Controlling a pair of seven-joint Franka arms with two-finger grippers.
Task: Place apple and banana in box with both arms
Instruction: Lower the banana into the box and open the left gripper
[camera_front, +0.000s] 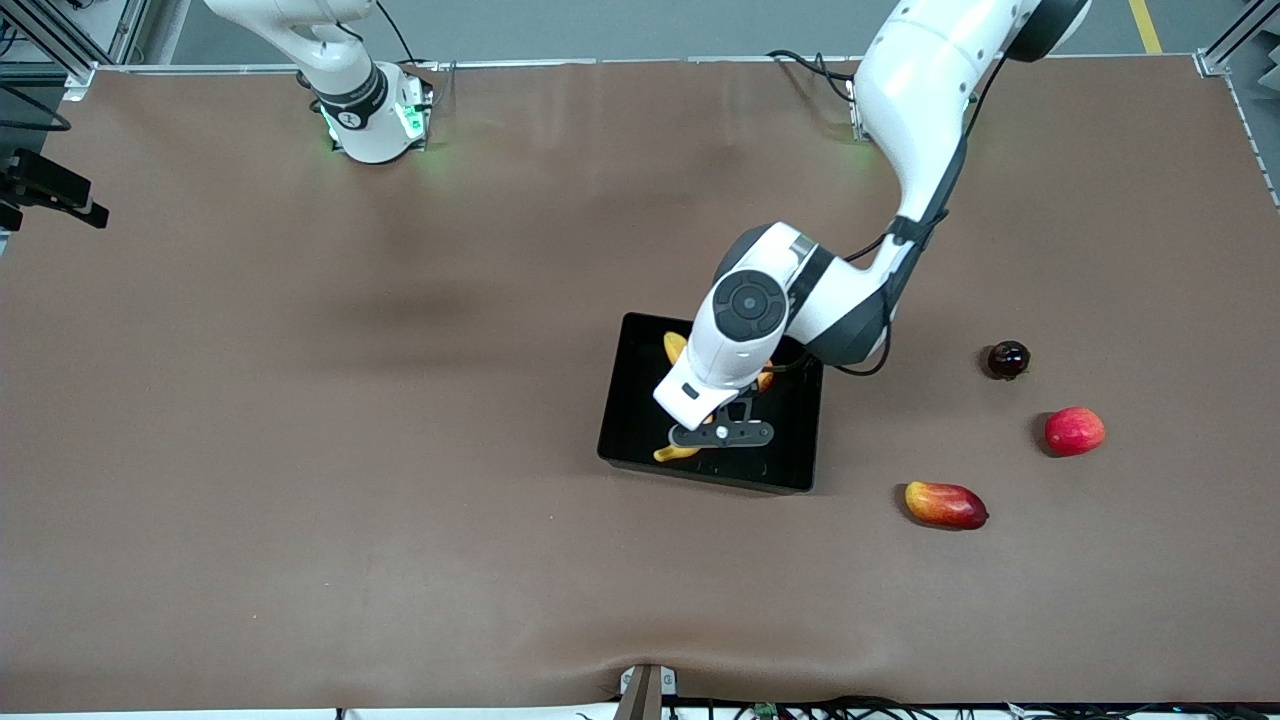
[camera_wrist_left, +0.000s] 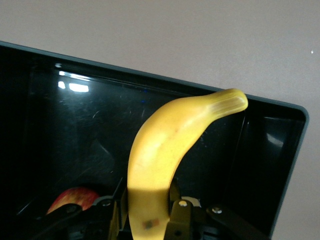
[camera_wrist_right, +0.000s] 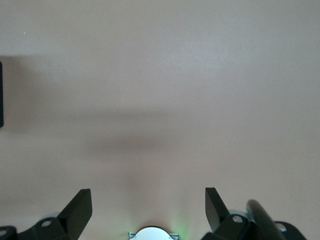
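The black box lies mid-table. My left gripper is above it, shut on the yellow banana; only the banana's two ends show past the wrist. In the left wrist view the banana runs up from between the fingers toward the box wall. The apple, red with yellow, lies in the box below the gripper. My right gripper is open and empty over bare table; it shows at the left edge of the front view.
Three fruits lie on the table toward the left arm's end: a dark round one, a smooth red-pink one and a long red-yellow one. The right arm's base stands at the table's edge.
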